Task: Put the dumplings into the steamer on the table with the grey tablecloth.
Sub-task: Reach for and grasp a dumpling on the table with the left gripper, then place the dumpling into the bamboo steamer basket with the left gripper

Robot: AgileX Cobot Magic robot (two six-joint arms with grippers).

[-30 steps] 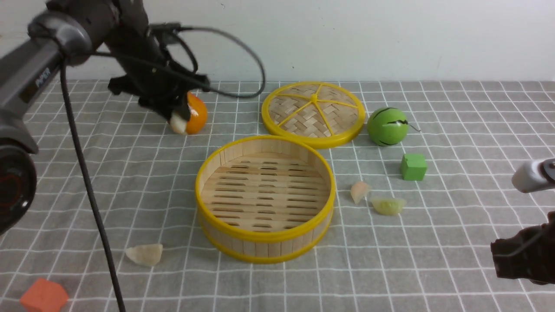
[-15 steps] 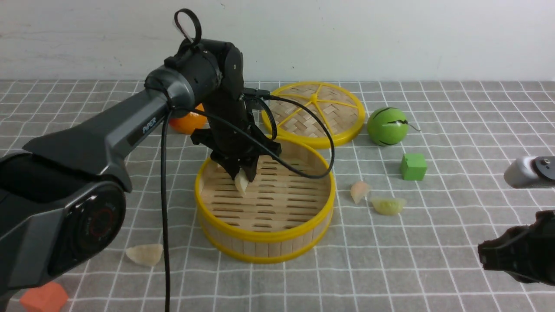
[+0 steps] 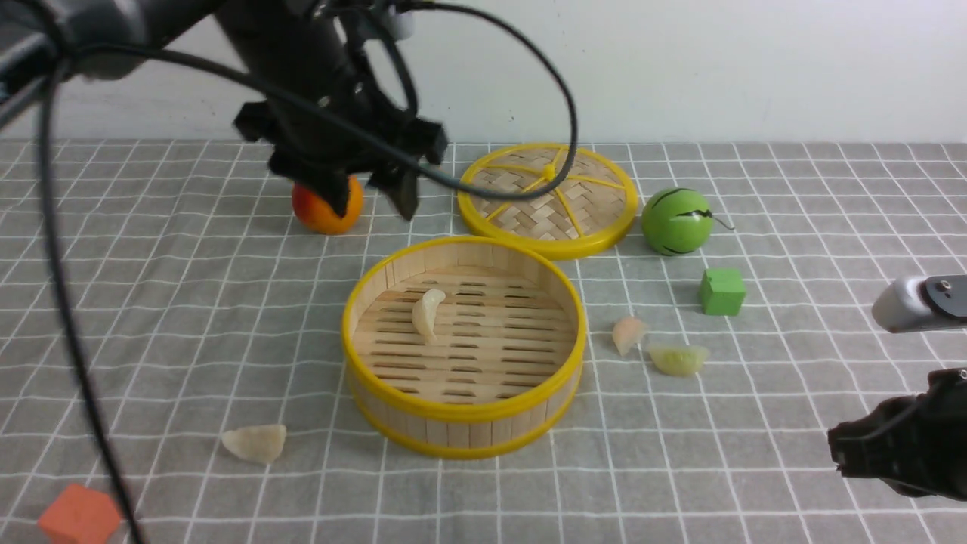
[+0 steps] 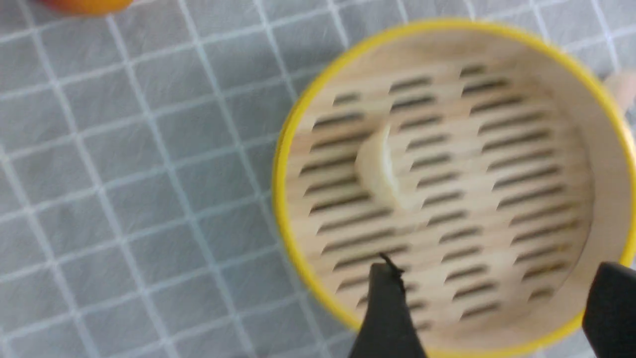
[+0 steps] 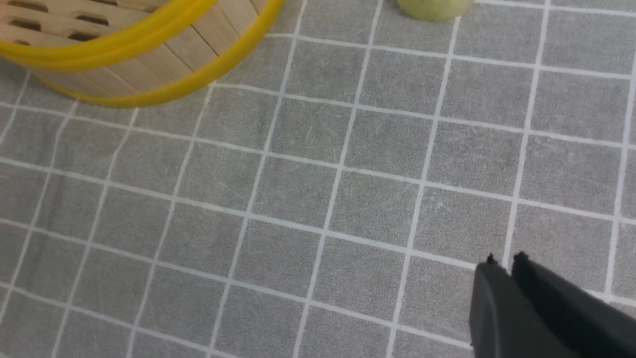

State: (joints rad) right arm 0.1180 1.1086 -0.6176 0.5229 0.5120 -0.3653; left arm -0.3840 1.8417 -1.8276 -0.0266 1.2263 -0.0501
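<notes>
The steamer (image 3: 462,412) stands mid-table on the grey tablecloth (image 3: 189,317). One whitish dumpling (image 3: 427,313) lies on its slatted floor, also in the left wrist view (image 4: 382,171). Another whitish dumpling (image 3: 255,442) lies on the cloth front left of the steamer. The pink dumpling (image 3: 628,333) and the green dumpling (image 3: 678,358) lie just right of it. My left gripper (image 3: 374,200) hangs open and empty above the steamer's far rim; the left wrist view shows it (image 4: 497,278) over the steamer (image 4: 283,164). My right gripper (image 3: 838,447) is shut and empty, low at the front right (image 5: 504,258).
The flat woven lid (image 3: 548,198) lies behind the steamer. An orange fruit (image 3: 325,211) sits behind my left gripper, and a green ball (image 3: 675,221) and green cube (image 3: 721,292) are on the right. An orange cube (image 3: 79,517) sits at the front left corner.
My left gripper carried a whitish dumpling from beside the orange fruit into the steamer, let it go, opened and rose back. The right arm barely shifted.
</notes>
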